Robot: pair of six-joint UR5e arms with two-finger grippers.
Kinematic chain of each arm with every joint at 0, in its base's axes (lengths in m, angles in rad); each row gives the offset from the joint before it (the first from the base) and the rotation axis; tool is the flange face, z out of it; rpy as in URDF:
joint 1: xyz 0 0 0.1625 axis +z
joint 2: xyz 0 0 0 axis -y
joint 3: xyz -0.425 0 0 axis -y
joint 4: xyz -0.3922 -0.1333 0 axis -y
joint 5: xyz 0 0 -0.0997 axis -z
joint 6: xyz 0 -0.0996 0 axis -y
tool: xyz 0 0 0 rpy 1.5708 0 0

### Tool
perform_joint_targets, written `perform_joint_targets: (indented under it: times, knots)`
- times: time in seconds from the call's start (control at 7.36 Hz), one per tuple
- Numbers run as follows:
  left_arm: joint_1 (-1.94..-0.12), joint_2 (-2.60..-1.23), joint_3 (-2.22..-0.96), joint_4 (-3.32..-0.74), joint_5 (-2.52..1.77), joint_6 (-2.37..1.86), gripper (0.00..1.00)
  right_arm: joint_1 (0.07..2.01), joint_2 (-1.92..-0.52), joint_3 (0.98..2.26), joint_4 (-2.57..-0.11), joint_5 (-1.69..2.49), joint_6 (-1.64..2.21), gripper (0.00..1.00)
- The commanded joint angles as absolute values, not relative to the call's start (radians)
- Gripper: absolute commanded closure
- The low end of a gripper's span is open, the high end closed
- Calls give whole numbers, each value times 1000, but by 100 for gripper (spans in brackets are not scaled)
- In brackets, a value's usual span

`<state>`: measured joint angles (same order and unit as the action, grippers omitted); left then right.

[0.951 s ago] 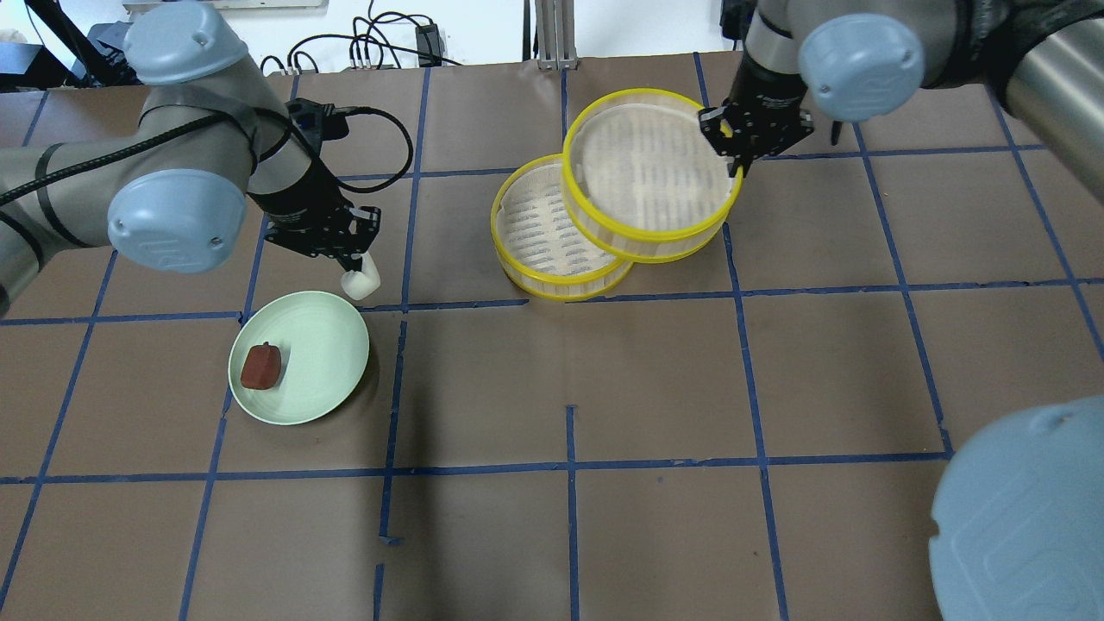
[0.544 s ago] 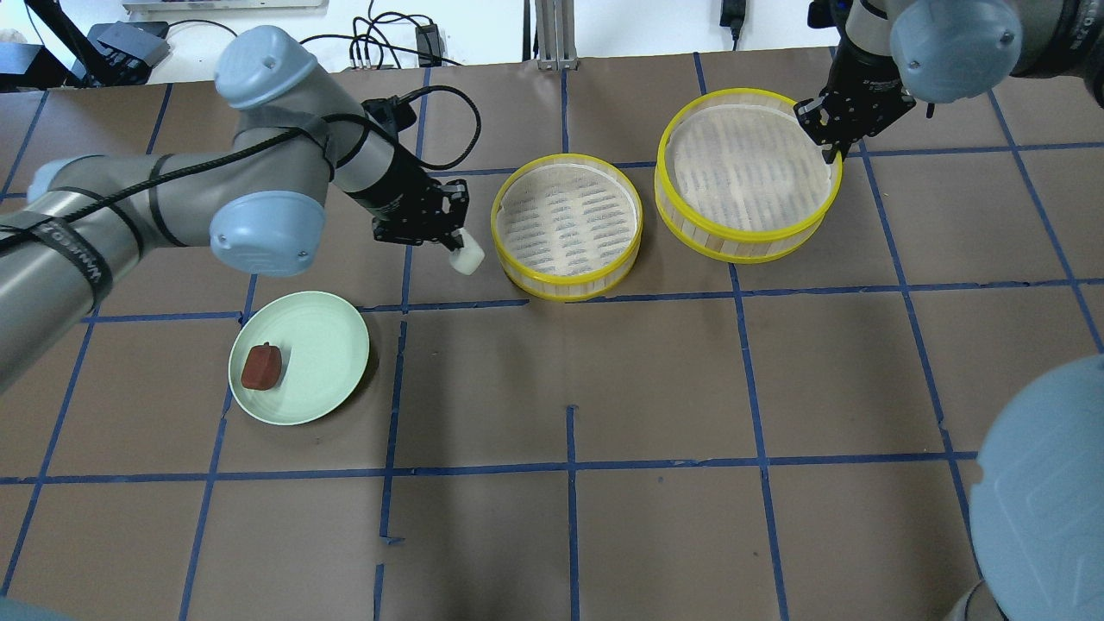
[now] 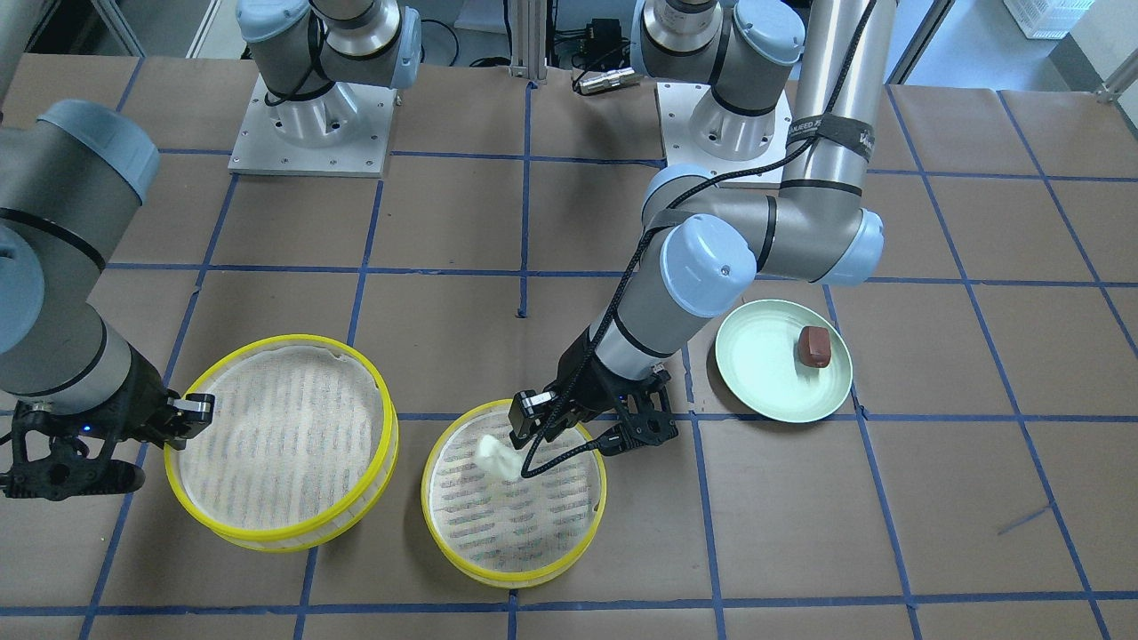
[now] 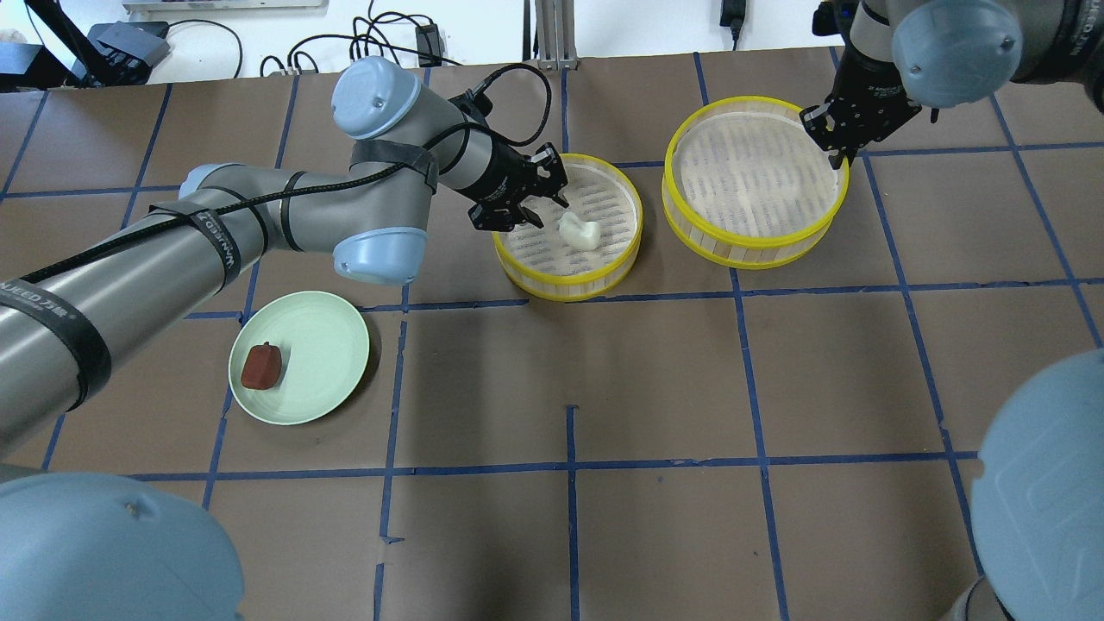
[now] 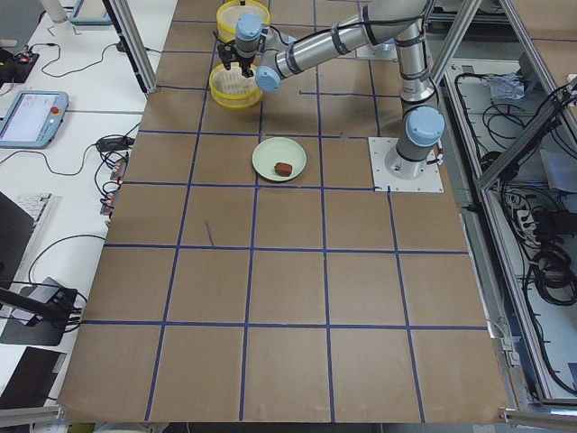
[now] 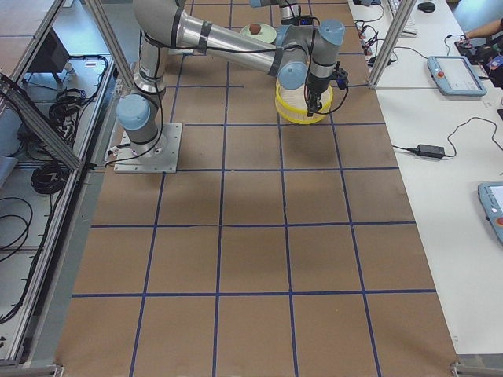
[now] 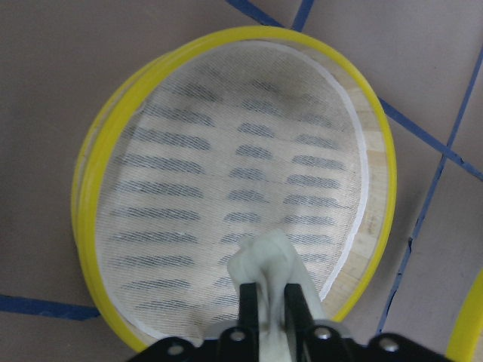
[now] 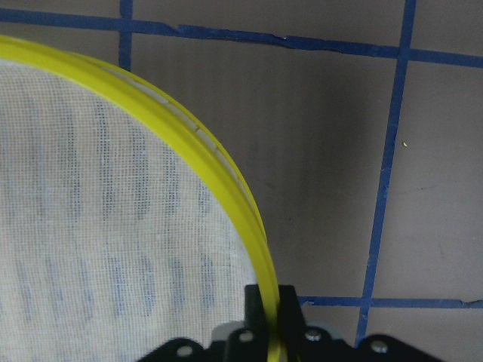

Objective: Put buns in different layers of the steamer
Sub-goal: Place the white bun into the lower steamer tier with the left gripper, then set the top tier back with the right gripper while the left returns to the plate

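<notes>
The steamer's two yellow-rimmed trays are side by side, the left one on the table and the other up in the air. My left gripper (image 4: 555,207) is opening and letting go of the creamy white bun (image 4: 578,231) over the left tray's woven bottom. In the left wrist view the bun (image 7: 263,260) is between the fingers (image 7: 247,302). My right gripper (image 4: 835,153) is shut on the far right rim of the other tray (image 4: 742,172); the rim (image 8: 189,143) shows pinched in the right wrist view. The reddish-brown bun (image 4: 260,366) lies on the pale green plate (image 4: 328,345).
The plate stands at the left front of the brown papered table, about one grid square from the left tray. In the front-facing view the plate (image 3: 765,391) is right of the tray with the white bun (image 3: 494,455). Cables lie along the table's far edge.
My left gripper carried the white bun to the right, from beside the left tray to over its inside. My right gripper and its tray moved to the right, from partly over the left tray to beside it.
</notes>
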<state>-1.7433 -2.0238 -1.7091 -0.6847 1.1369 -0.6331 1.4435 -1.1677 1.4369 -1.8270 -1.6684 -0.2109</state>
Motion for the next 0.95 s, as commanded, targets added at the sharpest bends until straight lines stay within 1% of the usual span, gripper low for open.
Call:
perform_joint_targets:
  times: [0.0,0.14,0.27,0.54,0.68,0.82]
  knots:
    - [-1741,-2011,-1704,-684,1164,-472,0,1443,-1172,1434,-1825,-1661,-209,92]
    - [-1709,-1997,-1712,-711,1205,-321,0,1445,-1180,1434,-1822,-1655,-157,92]
    - [-1619,-1950,-1735,-818,1251,-67,0,1460,-1181,1433,-1818,-1651,-97,92]
    - [-1443,-1753,-1804,-1092,1276,276,0,1523,-1177,1425,-1824,-1568,74,92]
    - [-1354,-1711,-1857,-1121,1342,422,0,1576,-1166,1425,-1842,-1563,177,92]
    - [-1266,-1709,-1928,-1123,1379,555,0,1632,-1129,1425,-1871,-1543,289,92]
